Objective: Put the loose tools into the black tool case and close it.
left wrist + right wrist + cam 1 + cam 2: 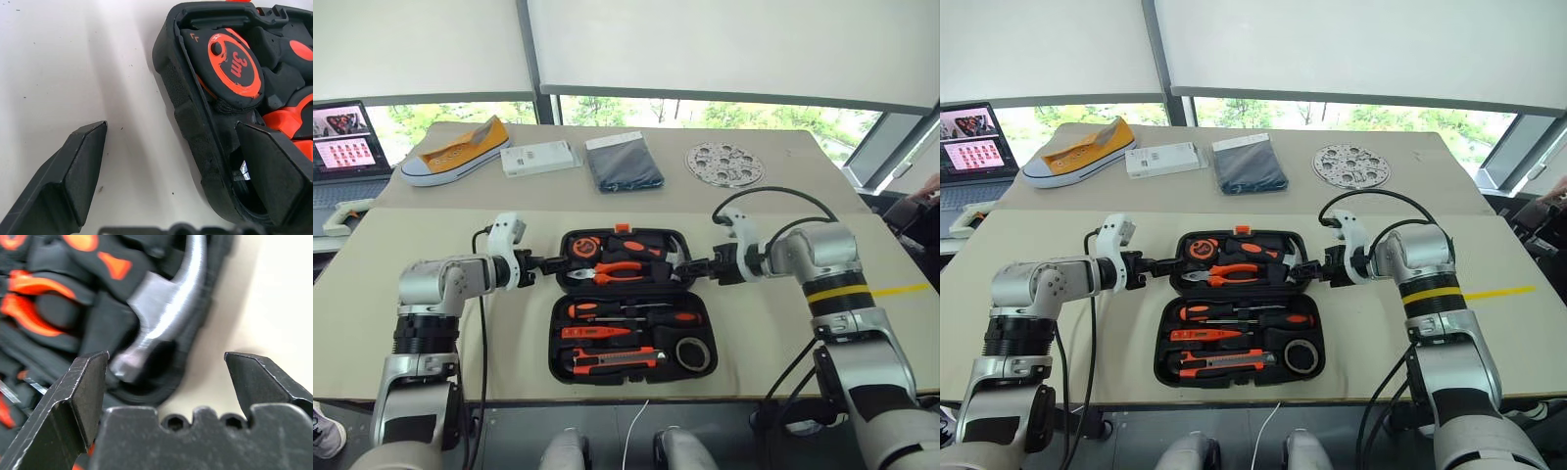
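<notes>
From the head views, the black tool case (626, 304) lies open on the tan table (431, 323), lid half away from the robot; the near half holds two orange-and-black screwdrivers (636, 313), a slim orange screwdriver (597, 333), the utility knife (612, 361) and a dark tape roll (693, 353), all sitting in their recesses; the lid half has pliers (619, 271) and a tape measure (581, 248). The left gripper (553, 262) sits at the lid's left edge and the right gripper (690, 264) at its right edge.

Left wrist view: fingers (73, 171) spread wide, straddling the case's side wall, one outside on the table, one inside near the tape measure; not pinching it.

Right wrist view: fingers (83, 387) also spread wide, straddling the other side wall by the hammer (166, 308) head; nothing held.
</notes>
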Motion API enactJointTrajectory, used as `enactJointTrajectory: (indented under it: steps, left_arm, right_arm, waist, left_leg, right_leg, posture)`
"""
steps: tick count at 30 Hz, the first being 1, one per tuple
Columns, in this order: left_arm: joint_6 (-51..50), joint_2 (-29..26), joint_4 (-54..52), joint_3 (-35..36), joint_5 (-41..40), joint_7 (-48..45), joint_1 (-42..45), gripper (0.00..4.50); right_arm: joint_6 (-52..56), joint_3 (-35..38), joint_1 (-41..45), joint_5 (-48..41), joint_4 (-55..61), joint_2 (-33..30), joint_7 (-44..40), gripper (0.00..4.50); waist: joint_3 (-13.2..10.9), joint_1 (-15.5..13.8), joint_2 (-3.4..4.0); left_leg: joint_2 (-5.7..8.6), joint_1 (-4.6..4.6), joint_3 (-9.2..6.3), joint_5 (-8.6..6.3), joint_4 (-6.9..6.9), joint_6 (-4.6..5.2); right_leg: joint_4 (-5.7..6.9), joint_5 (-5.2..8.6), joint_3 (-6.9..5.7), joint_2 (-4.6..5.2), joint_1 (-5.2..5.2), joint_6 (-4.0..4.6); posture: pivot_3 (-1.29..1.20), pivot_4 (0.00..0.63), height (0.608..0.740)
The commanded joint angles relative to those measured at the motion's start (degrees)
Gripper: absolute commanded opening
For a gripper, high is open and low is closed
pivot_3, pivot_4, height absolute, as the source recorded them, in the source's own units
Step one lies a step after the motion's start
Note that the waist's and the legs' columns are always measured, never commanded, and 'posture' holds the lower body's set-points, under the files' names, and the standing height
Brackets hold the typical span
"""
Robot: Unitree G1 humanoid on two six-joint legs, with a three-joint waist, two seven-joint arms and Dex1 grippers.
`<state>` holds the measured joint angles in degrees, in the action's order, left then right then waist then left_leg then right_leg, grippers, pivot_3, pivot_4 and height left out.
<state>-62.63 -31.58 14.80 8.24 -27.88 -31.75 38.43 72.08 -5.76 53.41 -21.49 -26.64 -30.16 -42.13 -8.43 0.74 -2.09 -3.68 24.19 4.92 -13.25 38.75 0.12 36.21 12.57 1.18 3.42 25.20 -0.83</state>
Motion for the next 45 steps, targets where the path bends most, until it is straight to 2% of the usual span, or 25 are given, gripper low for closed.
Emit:
enactJointTrajectory:
  steps: [1,2,3,8,11,12,18,23,29,32,35,39,41,43,45]
  left_arm:
    - [1.25,0.91,0.87,1.49,0.39,1.02,-0.1,3.44]
    - [1.17,1.23,0.87,1.82,0.21,1.18,-0.05,2.97]
    - [0.97,1.52,0.85,2.02,-0.04,1.18,0.0,2.67]
    - [0.7,2.26,0.6,2.27,-0.43,1.46,0.08,0.9]
    - [3.91,2.24,0.71,1.65,0.74,1.23,-0.3,0.03]
    - [6.38,2.38,0.47,1.57,0.97,0.35,-0.96,0.0]
    - [20.03,4.72,-2.75,4.33,-0.22,-3.39,-5.56,0.0]
    - [43.24,5.81,-5.4,7.4,3.61,-4.64,-11.07,0.0]
    - [59.83,5.11,-5.52,7.37,7.34,-6.73,-17.57,0.0]
    - [71.62,3.03,-5.74,6.04,10.87,-11.38,-23.48,0.0]
    - [82.06,0.4,-4.38,5.14,13.05,-16.54,-28.86,0.0]
    - [89.61,-2.06,-2.35,4.67,13.93,-19.51,-32.64,0.0]
    - [91.9,-3.77,-2.23,4.01,13.57,-21.99,-34.66,0.73]
    - [92.87,-5.29,-2.0,3.93,12.82,-23.59,-36.62,1.23]
    - [93.14,-5.95,-1.33,5.21,12.64,-22.13,-37.54,2.05]
  right_arm:
    - [-1.34,0.69,1.21,1.29,-0.88,-0.94,0.77,3.77]
    - [-1.46,0.72,1.16,1.41,-1.18,-0.97,0.8,3.34]
    - [-1.68,0.8,1.23,1.59,-1.68,-0.87,1.0,3.1]
    - [-2.88,1.58,2.24,2.44,-4.82,0.4,3.16,1.35]
    - [-3.67,2.04,2.18,2.57,-5.58,1.0,3.79,0.35]
    - [-4.52,2.46,1.62,2.38,-4.83,1.27,3.8,0.03]
    - [-17.4,6.6,-4.61,-0.01,5.06,2.83,1.23,0.01]
    - [-38.94,10.52,-15.2,-2.33,20.28,4.03,-5.11,0.01]
    - [-61.93,8.35,-26.5,6.27,24.04,1.53,-5.48,0.01]
    - [-77.15,4.71,-32.32,17.29,20.63,-2.9,-2.86,0.01]
    - [-91.98,3.83,-35.36,24.42,17.3,-6.1,1.56,0.01]
    - [-107.21,2.23,-38.85,30.62,15.18,-9.52,5.08,0.01]
    - [-111.76,1.74,-40.68,31.86,14.09,-10.39,6.34,0.0]
    - [-113.29,1.61,-42.4,30.78,13.43,-10.75,6.55,0.75]
    - [-112.94,1.83,-43.79,29.92,13.12,-11.48,6.74,1.34]
  waist:
    - [0.0,0.0,0.0]
    - [0.0,0.0,0.0]
    - [0.0,0.04,0.0]
    - [0.0,0.1,0.0]
    - [0.0,0.0,0.0]
    - [0.0,0.01,0.0]
    - [0.0,0.13,0.0]
    - [-0.02,0.17,0.0]
    - [-0.03,0.08,-0.01]
    - [-0.03,0.01,-0.01]
    - [-0.01,0.07,0.03]
    - [-0.01,-0.16,0.02]
    - [-0.01,-0.15,0.02]
    - [-0.01,-0.09,0.02]
    - [-0.03,-0.34,-0.03]
  left_leg:
    - [-0.01,0.0,0.0,0.0,0.0,0.0]
    - [-0.01,-0.02,-0.03,0.0,0.03,0.0]
    - [-0.01,-0.02,-0.03,0.01,0.06,-0.01]
    - [0.0,-0.17,-0.03,0.04,0.08,-0.04]
    - [0.02,-0.41,-0.02,0.06,0.09,-0.07]
    - [0.02,-0.47,-0.03,0.11,0.1,-0.09]
    - [0.0,-0.62,-0.01,0.26,0.1,-0.1]
    - [0.0,-0.35,0.0,0.29,0.06,-0.1]
    - [0.0,0.07,0.05,0.28,0.02,-0.09]
    - [0.01,0.05,0.08,0.24,0.01,-0.06]
    - [-0.01,-0.14,0.14,0.21,-0.12,-0.05]
    - [-0.03,-0.54,0.28,0.21,-0.27,-0.05]
    - [-0.05,-0.71,0.31,0.21,-0.26,-0.05]
    - [-0.07,-1.03,0.35,0.21,-0.29,-0.06]
    - [-0.1,-1.09,0.35,0.21,-0.31,-0.06]
  right_leg:
    - [0.02,0.0,0.0,-0.01,0.0,0.0]
    - [0.04,-0.01,-0.02,-0.01,-0.03,0.01]
    - [0.07,-0.01,-0.02,-0.01,-0.03,0.01]
    - [0.19,-0.03,0.01,-0.02,-0.12,0.03]
    - [0.36,-0.02,0.04,-0.01,-0.27,0.04]
    - [0.43,-0.01,0.04,-0.01,-0.31,0.04]
    - [0.52,-0.05,0.08,-0.02,-0.37,0.1]
    - [0.53,-0.06,0.13,-0.03,-0.08,0.1]
    - [0.46,-0.08,0.16,-0.02,0.29,0.1]
    - [0.31,-0.08,0.15,0.0,0.22,0.08]
    - [0.07,-0.08,0.14,0.01,0.01,0.07]
    - [-0.1,-0.05,0.16,0.02,-0.32,0.05]
    - [-0.11,-0.04,0.17,0.03,-0.46,0.05]
    - [-0.13,0.02,0.17,0.03,-0.75,0.03]
    - [-0.18,0.28,0.16,0.06,-0.83,0.1]
  posture:
    - [0.0,0.15,0.74]
    - [0.0,0.15,0.74]
    - [0.0,0.15,0.74]
    - [0.0,0.15,0.74]
    - [0.0,0.15,0.74]
    - [0.0,0.15,0.74]
    - [0.0,0.15,0.74]
    - [0.0,0.15,0.74]
    - [0.0,0.15,0.74]
    - [0.0,0.15,0.74]
    - [0.0,0.15,0.74]
    - [0.0,0.15,0.74]
    - [0.0,0.15,0.74]
    - [0.0,0.15,0.74]
    - [0.0,0.15,0.74]
